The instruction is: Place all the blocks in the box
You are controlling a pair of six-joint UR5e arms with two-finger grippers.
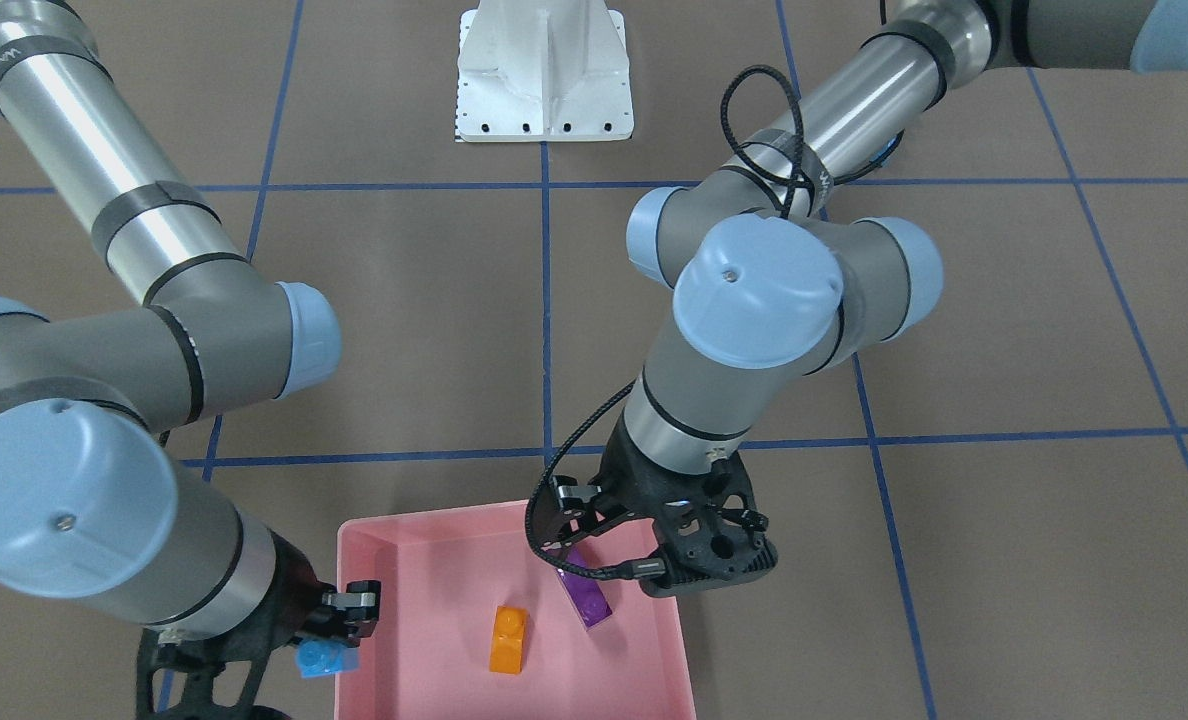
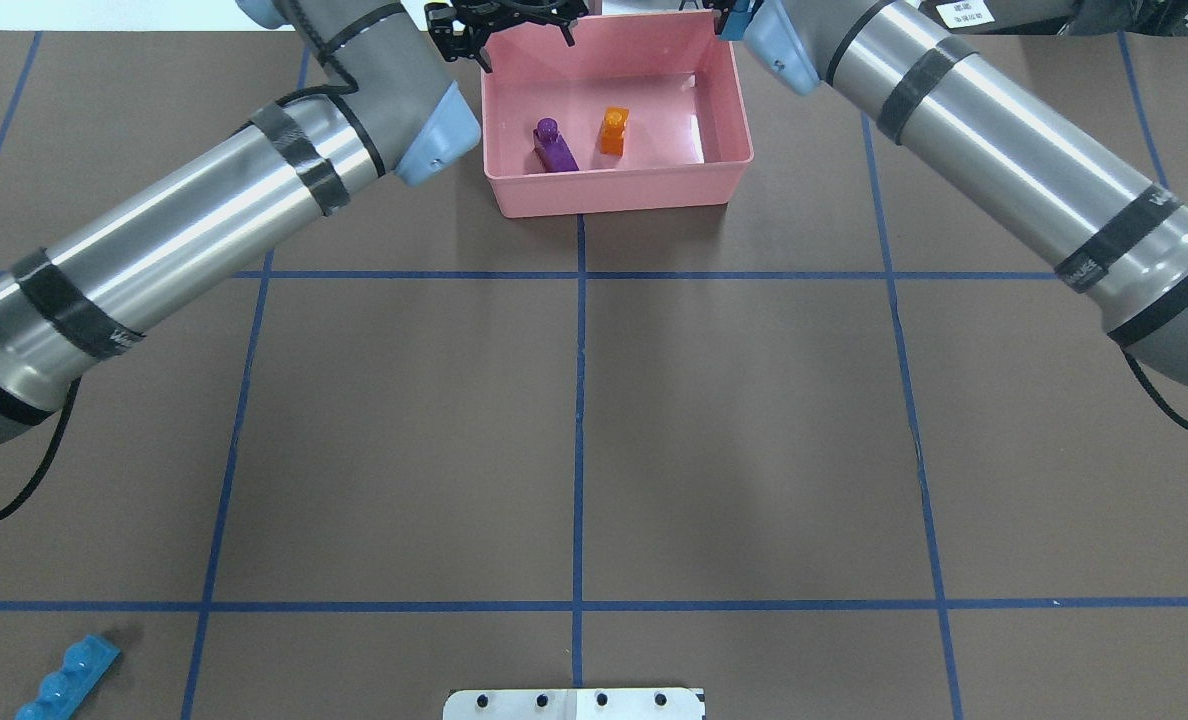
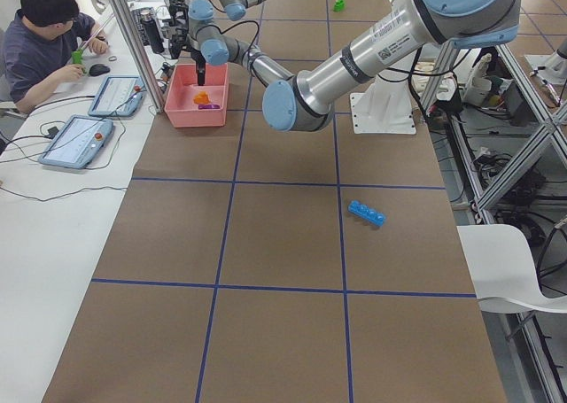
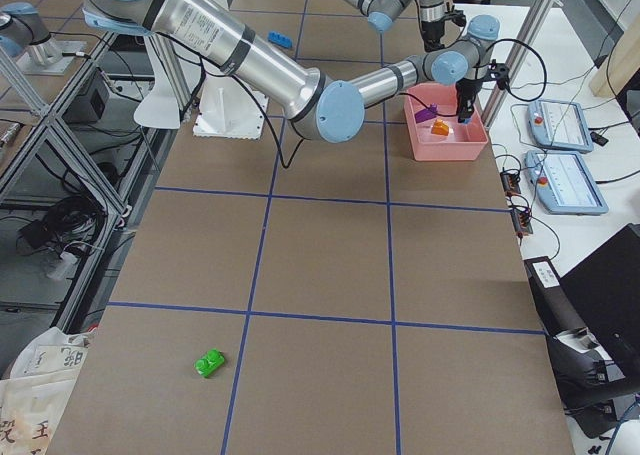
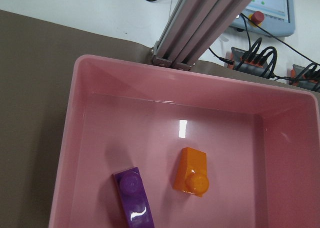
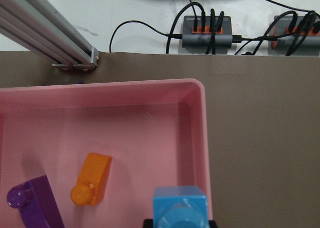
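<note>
The pink box [image 2: 614, 195] stands at the table's far edge. An orange brick [image 2: 613, 130] and a purple brick [image 2: 554, 148] lie inside it; both also show in the left wrist view, orange [image 5: 191, 172] and purple [image 5: 134, 194]. My left gripper [image 2: 509, 30] hangs open and empty above the box's left part. My right gripper [image 1: 339, 640] is shut on the tiny blue brick [image 6: 180, 205], held over the box's right wall. The long blue brick [image 2: 66, 680] lies near the robot's base on the left. The green brick [image 4: 210, 362] lies far off on the right side.
The white metal base [image 1: 544, 80] stands at the robot's end of the table. Beyond the box there are an aluminium post [image 5: 200, 32], cables and tablets [image 4: 565, 180]. An operator [image 3: 44, 31] sits at the far side.
</note>
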